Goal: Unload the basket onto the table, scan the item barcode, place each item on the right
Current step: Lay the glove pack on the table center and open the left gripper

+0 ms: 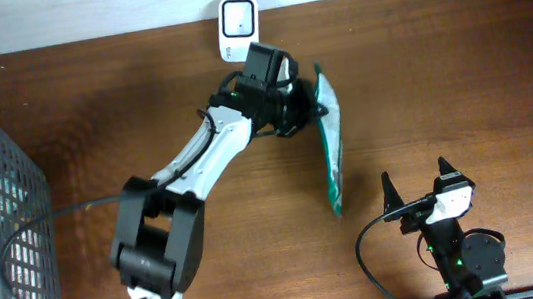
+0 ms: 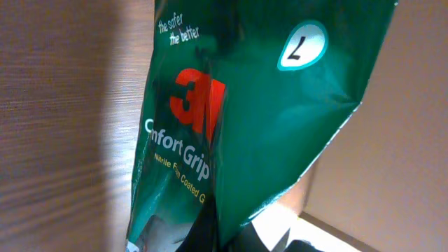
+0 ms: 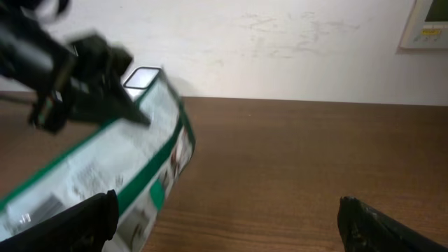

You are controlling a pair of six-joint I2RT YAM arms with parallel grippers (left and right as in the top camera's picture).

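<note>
overhead view: the left gripper point(image 1: 310, 107) is clamped tight on a green packet point(image 1: 331, 152), pinching it near its upper end and holding it over the table point(image 1: 478, 65), just to the right of its wrist. from above the packet shows edge-on, a long thin green strip running from near the table's far edge down toward the middle. its lower tip ends short of the right gripper point(image 1: 415, 173). a white scanner point(image 1: 237, 24) with a dark-framed window stands at the far edge, up and left of the left gripper, near the packet but apart from it.

in the left wrist view the packet point(image 2: 266, 119) fills the frame. it is glossy dark green film with a red "3m" logo, white "comfort grip" lettering, a thin yellowish line of text beneath, a small white slogan at the top and a white oval badge with one dark figure. its right edge is creased.

the right wrist view shows the packet's other face point(image 3: 105, 182), pale with a green border and small print. a dark patch near its lower left may be the barcode, but it is too blurred to tell. the right gripper's fingers point(image 3: 392, 227) are spread wide with nothing between them. a grey mesh basket point(image 1: 1, 200) sits at the table's left edge.
</note>
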